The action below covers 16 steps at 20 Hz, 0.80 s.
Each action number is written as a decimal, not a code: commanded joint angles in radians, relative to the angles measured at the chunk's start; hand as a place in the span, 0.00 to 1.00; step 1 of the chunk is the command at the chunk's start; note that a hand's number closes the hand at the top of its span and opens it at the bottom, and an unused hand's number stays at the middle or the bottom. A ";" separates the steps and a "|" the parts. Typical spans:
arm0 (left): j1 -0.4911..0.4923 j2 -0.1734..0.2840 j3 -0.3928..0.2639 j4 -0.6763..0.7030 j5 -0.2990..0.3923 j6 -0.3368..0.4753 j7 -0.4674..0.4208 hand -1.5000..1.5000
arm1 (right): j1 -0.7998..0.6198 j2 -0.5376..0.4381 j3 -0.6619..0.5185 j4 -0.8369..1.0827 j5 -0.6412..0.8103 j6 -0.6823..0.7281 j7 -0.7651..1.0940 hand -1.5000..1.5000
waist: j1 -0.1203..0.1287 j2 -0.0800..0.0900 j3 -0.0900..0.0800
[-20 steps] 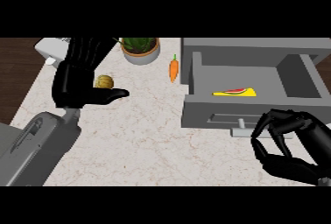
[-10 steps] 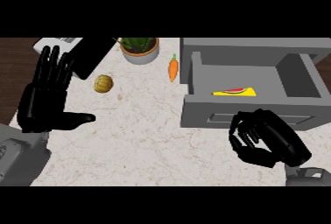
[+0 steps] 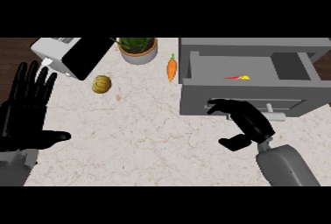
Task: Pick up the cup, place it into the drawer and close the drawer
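The grey drawer (image 3: pixel 245 65) stands open at the upper right, and a small red and yellow object (image 3: pixel 238 78) lies inside it. No other cup shows. My right hand (image 3: pixel 249 124) is in front of the drawer's front panel (image 3: pixel 194 100), its fingers curled with their tips against the panel left of the handle (image 3: pixel 278 116); it holds nothing. At the view's left edge rests my left hand (image 3: pixel 26 111), open and empty with its fingers pointing up.
A carrot (image 3: pixel 171 69) lies just left of the drawer. A potted plant (image 3: pixel 137 48), a white and black appliance (image 3: pixel 71 54) and a small yellow-green squash (image 3: pixel 101 84) stand at the back left. The counter's left edge (image 3: pixel 14 72) meets dark wood.
My right hand has come up and left from the lower right to the drawer's front. My left hand has drawn back from near the squash to the left edge, fingers straightened.
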<state>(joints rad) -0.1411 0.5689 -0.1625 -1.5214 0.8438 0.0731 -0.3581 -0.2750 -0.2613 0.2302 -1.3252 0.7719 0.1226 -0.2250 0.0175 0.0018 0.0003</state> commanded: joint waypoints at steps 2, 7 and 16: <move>0.029 -0.013 0.065 0.031 0.004 -0.074 0.002 0.00 | -0.167 0.057 -0.024 0.291 0.066 -0.051 -0.042 0.00 | -0.001 0.001 0.000; 0.039 -0.042 0.089 0.055 -0.056 -0.114 -0.007 0.00 | -0.288 0.053 -0.123 0.553 0.050 -0.118 -0.179 0.00 | -0.002 0.003 0.000; 0.018 -0.018 0.151 0.093 -0.021 -0.201 0.034 0.00 | -0.582 0.013 -0.246 0.932 0.006 -0.074 -0.290 0.00 | 0.022 0.012 0.001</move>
<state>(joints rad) -0.0998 0.5475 -0.0264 -1.4329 0.8218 -0.1237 -0.3519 -0.7322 -0.2218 0.0390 -0.5643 0.7906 0.0259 -0.4973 0.0305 0.0000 -0.0030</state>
